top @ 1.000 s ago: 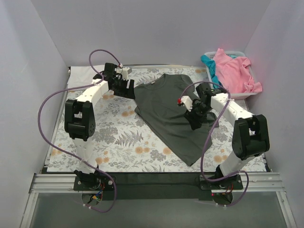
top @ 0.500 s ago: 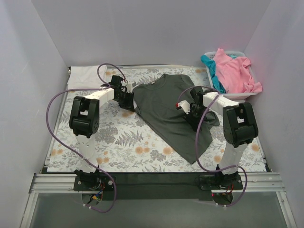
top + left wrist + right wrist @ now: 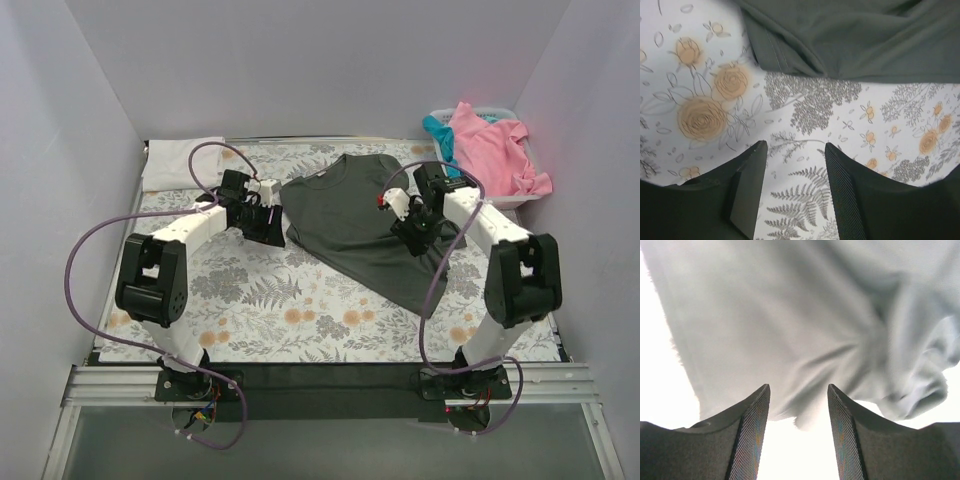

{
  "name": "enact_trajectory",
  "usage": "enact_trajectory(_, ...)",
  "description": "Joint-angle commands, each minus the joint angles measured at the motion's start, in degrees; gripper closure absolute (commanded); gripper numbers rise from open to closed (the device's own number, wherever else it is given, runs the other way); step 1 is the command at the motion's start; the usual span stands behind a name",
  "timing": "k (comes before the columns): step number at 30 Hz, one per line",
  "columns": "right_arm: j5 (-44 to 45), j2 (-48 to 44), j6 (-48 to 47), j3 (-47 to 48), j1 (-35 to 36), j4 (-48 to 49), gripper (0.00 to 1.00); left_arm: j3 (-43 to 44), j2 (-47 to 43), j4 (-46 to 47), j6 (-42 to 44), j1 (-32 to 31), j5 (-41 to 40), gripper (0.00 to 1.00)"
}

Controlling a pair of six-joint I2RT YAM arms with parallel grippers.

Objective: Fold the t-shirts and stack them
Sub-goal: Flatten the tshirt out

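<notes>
A dark charcoal t-shirt (image 3: 350,215) lies spread on the floral cloth at the table's middle. My left gripper (image 3: 270,224) hovers just off its left sleeve. In the left wrist view this gripper (image 3: 795,147) is open over bare floral cloth, and the sleeve (image 3: 865,40) lies ahead of the fingertips. My right gripper (image 3: 419,228) is over the shirt's right side. It (image 3: 799,390) stands open, with the shirt's edge (image 3: 790,315) just ahead of its tips, washed out pale. A white t-shirt (image 3: 180,160) lies at the back left. Pink (image 3: 495,150) and teal (image 3: 440,135) t-shirts sit in the basket.
The white plastic basket (image 3: 505,200) stands at the back right against the wall. Grey walls close in on three sides. Purple cables loop from both arms above the table cloth (image 3: 280,300).
The left gripper came forward along the shirt's left sleeve and now stands open. The right gripper shifted back and right. The shirt's lower hem lies further from the front edge than before.
</notes>
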Motion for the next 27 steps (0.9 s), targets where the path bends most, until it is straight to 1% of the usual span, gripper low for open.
enact_trajectory(1,-5.56,-8.48,-1.53,-5.27,3.33,-7.44,0.52,3.69,4.22,3.30,0.29,-0.81,-0.47,0.52)
enact_trajectory(3,-6.00,-10.50,-0.83,-9.39,5.61,-8.33,0.52,6.59,6.52,3.56,-0.06,-1.42,-1.18,0.52)
enact_trajectory(8,-6.09,-10.51,1.01,-14.77,9.40,-8.07,0.53,11.51,13.46,4.79,-1.90,-1.52,-1.97,0.57)
enact_trajectory(9,-5.92,-9.64,1.45,-15.90,9.67,-7.81,0.54,13.00,14.17,4.88,-2.43,-1.52,-1.97,0.60)
enact_trajectory(12,-6.18,-7.97,2.07,-17.23,10.55,-7.19,0.53,14.51,16.72,4.88,-3.74,-1.60,-0.92,0.66)
enact_trajectory(15,-7.05,-7.00,1.98,-18.46,11.43,-6.66,0.52,14.86,17.34,4.80,-4.54,-1.60,-0.39,0.76)
enact_trajectory(16,-7.15,-6.82,1.98,-18.81,11.69,-6.66,0.51,14.25,17.17,4.88,-4.89,-1.52,-0.48,0.83)
enact_trajectory(18,-6.80,-6.38,1.98,-19.34,12.22,-6.14,0.52,13.20,15.86,4.88,-4.81,-1.52,-0.57,0.91)
enact_trajectory(19,-6.36,-6.03,1.98,-19.69,12.39,-5.87,0.52,11.89,15.24,4.88,-4.98,-1.43,-0.57,0.98)
enact_trajectory(20,-5.75,-5.59,1.90,-20.91,12.66,-5.44,0.54,11.18,14.37,4.88,-5.24,-1.25,-0.39,1.00)
enact_trajectory(22,-3.47,-4.63,1.90,-22.24,12.75,-3.59,0.64,9.68,11.64,4.36,-5.77,-0.46,-0.04,1.00)
enact_trajectory(23,-1.72,-4.62,1.81,-23.37,12.75,-3.06,0.74,8.29,10.50,4.01,-6.12,-0.11,0.05,1.00)
enact_trajectory(24,-0.92,-4.71,1.72,-23.56,12.66,-2.54,0.80,7.58,9.27,3.57,-6.21,1.02,0.14,1.00)
enact_trajectory(25,-0.21,-4.97,1.81,-23.65,12.75,-1.83,0.87,6.61,5.87,2.87,-6.39,1.73,0.57,1.00)
enact_trajectory(26,0.23,-5.32,1.90,-22.87,12.75,-1.91,0.98,4.60,4.18,2.43,-6.30,2.35,0.93,1.00)
enact_trajectory(27,0.32,-6.02,1.90,-21.90,12.66,-1.83,0.99,3.71,2.07,1.99,-6.13,3.92,1.19,1.00)
